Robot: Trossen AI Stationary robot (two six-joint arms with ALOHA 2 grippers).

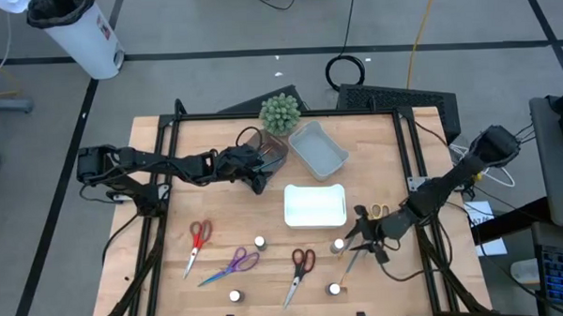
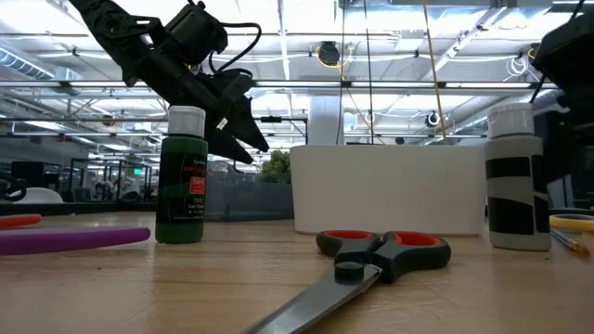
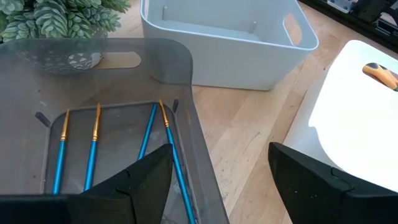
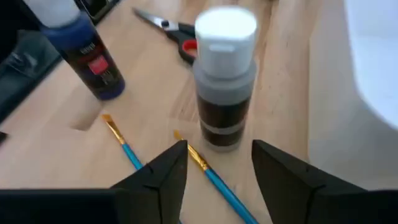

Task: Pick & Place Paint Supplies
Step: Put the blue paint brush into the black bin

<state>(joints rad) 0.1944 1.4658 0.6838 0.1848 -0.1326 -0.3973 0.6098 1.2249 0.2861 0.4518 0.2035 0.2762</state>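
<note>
Four blue brushes [image 3: 93, 149] already lie in the brown tray [image 3: 186, 81]. My left gripper [image 3: 217, 180] hovers open above it; my right gripper [image 4: 214, 165], open, nears two brushes [image 4: 214, 174] beside a bottle [image 4: 224, 81]. Scissors [image 1: 299, 270] and bottles remain on the table [image 1: 154, 284].

The left arm stretches from the left edge toward the far middle of the surface, its left gripper [image 1: 257, 174] raised with fingers [image 3: 140, 183] spread apart. The right arm reaches in from the right, its right gripper [image 1: 364, 232] low at the near right, fingers [image 4: 163, 174] parted.
</note>
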